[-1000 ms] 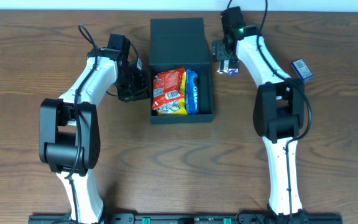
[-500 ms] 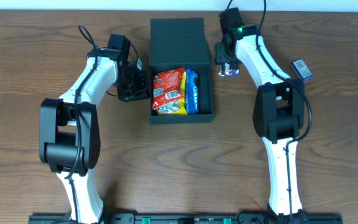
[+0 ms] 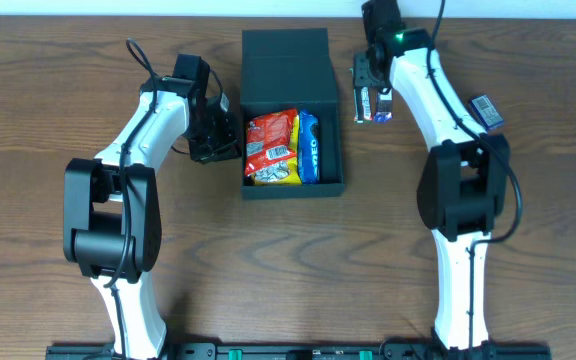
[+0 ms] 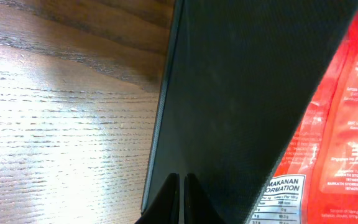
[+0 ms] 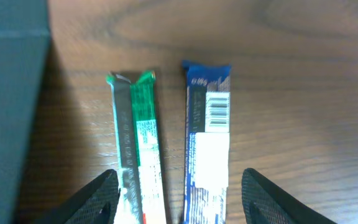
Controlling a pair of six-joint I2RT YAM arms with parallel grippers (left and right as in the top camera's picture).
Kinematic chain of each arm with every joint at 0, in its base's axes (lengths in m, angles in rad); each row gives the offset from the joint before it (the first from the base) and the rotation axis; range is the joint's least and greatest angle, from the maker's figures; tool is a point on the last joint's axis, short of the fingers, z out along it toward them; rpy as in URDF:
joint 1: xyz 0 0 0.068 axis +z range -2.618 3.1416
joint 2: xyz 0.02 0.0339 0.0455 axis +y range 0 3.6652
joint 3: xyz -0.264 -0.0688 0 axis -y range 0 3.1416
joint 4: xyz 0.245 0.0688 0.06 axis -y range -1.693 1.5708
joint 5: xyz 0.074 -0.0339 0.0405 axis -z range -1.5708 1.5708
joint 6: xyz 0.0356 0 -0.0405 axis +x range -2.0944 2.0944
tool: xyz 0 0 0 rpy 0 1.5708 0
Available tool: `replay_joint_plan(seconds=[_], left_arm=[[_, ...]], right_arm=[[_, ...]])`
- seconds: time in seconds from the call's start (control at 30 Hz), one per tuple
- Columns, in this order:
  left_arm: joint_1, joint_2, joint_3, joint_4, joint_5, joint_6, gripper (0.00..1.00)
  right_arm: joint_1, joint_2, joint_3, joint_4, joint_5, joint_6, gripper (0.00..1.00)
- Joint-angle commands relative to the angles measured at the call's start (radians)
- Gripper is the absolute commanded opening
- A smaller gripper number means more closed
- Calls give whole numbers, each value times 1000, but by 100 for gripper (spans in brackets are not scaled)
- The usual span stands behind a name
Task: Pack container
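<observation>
The box [image 3: 293,191] is found at the middle of the bench [image 3: 288,260]. It is open, with its lid [image 3: 286,62] laid back flat on the far side. Inside, a red snack packet [image 3: 271,140] is seen on the left, and a blue biscuit packet [image 3: 309,145] is set just beside it on the right.

The left tool [image 3: 226,135] is placed at the box's left wall. In the wrist view its fingertips [image 4: 166,200] are drawn together with only a slit between them. Whether the wall is pinched there cannot be told.

The right tool [image 3: 371,92] is positioned off the box's right side, near the hinge, and it is released, with its fingers [image 5: 101,196] partly open. Beneath it two long bars are laid side by side on the bench, with a gap between them. A green bar [image 5: 135,162] is nearer the box, and a blue bar [image 5: 209,143] with a barcode lies beyond it.

A small blue packet [image 3: 485,108] is seen further to the right, well apart from the box.
</observation>
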Motion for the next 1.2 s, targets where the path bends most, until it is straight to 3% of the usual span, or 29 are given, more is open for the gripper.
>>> replay_joint_plan(seconds=[0.0,0.63,1.17], left_arm=[[-3,15,-5,-2,-3,7,6],[-3,15,-5,-2,-3,6,6],[-3,15,-5,-1,-3,6,6]], right_arm=[[-5,-64,-8,-5,13,1,65],[4,102,-9,70,-76,-82,66],[14,161,-10,78,-122,-82,59]])
